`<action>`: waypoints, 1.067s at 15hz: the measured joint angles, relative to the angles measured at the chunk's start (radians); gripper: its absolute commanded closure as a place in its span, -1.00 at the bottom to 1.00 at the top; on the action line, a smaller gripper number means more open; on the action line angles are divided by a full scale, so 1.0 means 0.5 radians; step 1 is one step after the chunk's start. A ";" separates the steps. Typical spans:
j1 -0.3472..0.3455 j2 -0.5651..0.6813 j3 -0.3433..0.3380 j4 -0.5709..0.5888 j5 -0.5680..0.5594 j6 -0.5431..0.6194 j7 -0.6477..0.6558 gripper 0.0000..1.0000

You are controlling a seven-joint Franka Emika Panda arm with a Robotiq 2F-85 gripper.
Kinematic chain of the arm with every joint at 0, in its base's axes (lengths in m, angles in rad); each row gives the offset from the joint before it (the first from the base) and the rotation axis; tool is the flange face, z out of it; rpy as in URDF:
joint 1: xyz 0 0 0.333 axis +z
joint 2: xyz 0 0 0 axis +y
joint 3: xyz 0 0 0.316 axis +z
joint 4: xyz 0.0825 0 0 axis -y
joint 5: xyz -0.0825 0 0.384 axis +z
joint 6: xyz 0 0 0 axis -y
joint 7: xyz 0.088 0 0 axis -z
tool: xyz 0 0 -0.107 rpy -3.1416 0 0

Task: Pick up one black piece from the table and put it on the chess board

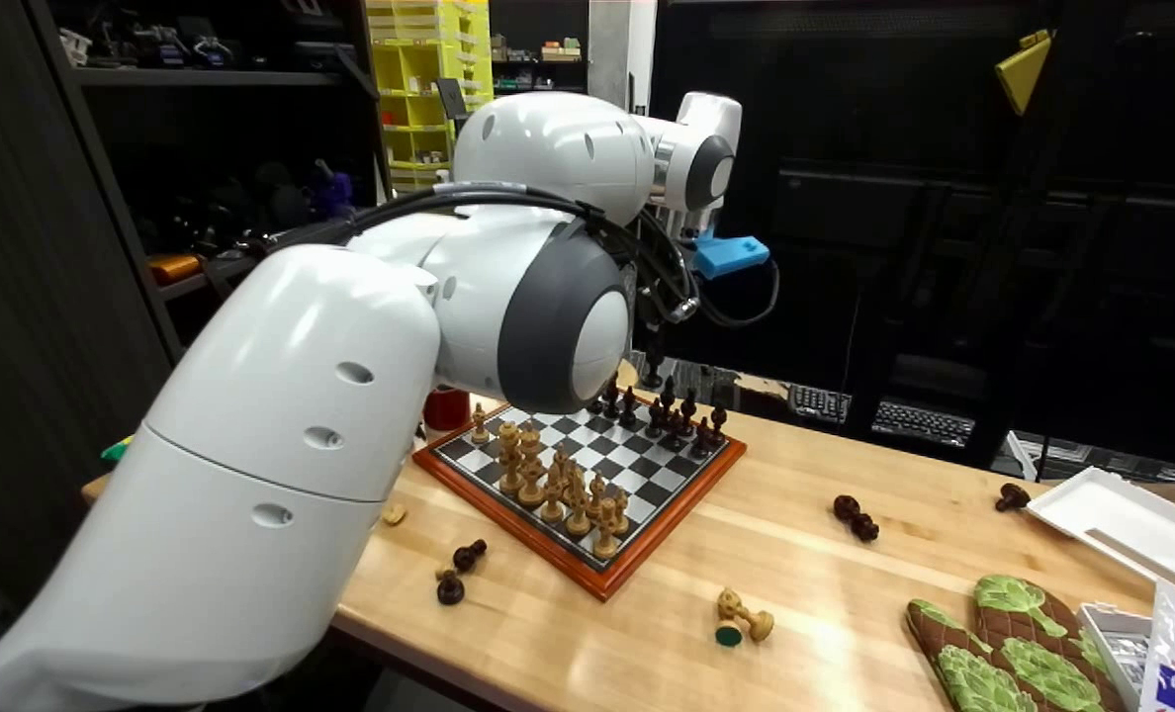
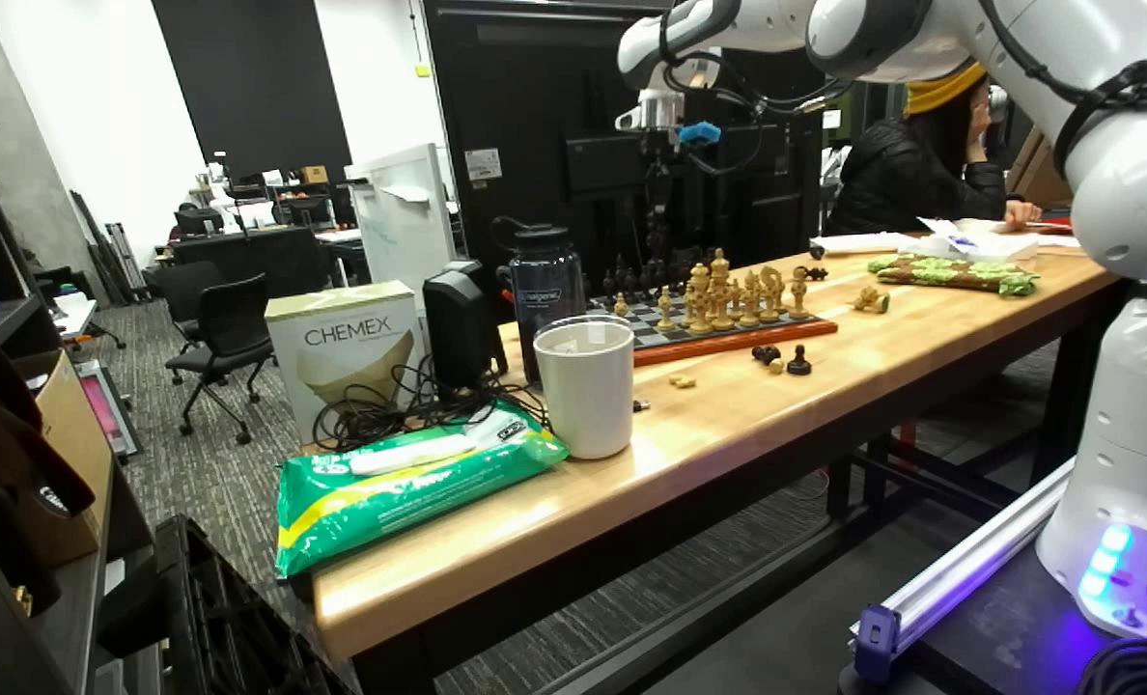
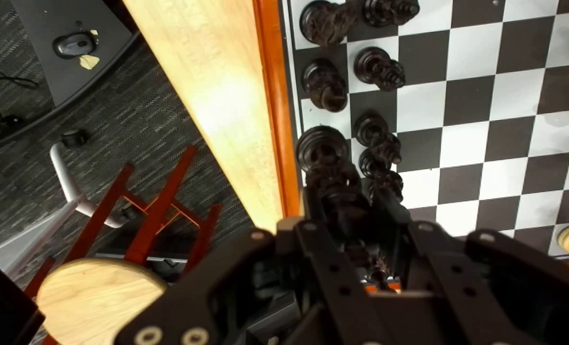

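My gripper (image 3: 351,203) is shut on a black piece (image 3: 322,146), whose round base points down in the wrist view. The held piece also shows as a dark shape hanging above the board in an exterior view (image 1: 653,368). The chess board (image 3: 461,143) lies below, and its reddish rim shows in both exterior views (image 1: 681,519) (image 2: 757,338). Black pieces (image 1: 686,415) stand along the far side of the board. Pale tan pieces (image 1: 553,480) stand along its near side. Loose black pieces lie on the table near the board (image 1: 464,557) and to the right (image 1: 855,517).
Some tan pieces (image 1: 741,618) lie on the table. Patterned mitts (image 1: 1028,643) and a white tray (image 1: 1131,524) are at the right. A white mug (image 2: 585,396), a dark bottle (image 2: 545,280), a box (image 2: 347,338) and a green pack (image 2: 419,492) stand near the board.
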 measured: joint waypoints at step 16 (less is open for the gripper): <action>-0.003 0.058 0.000 -0.006 0.004 -0.018 0.000 0.85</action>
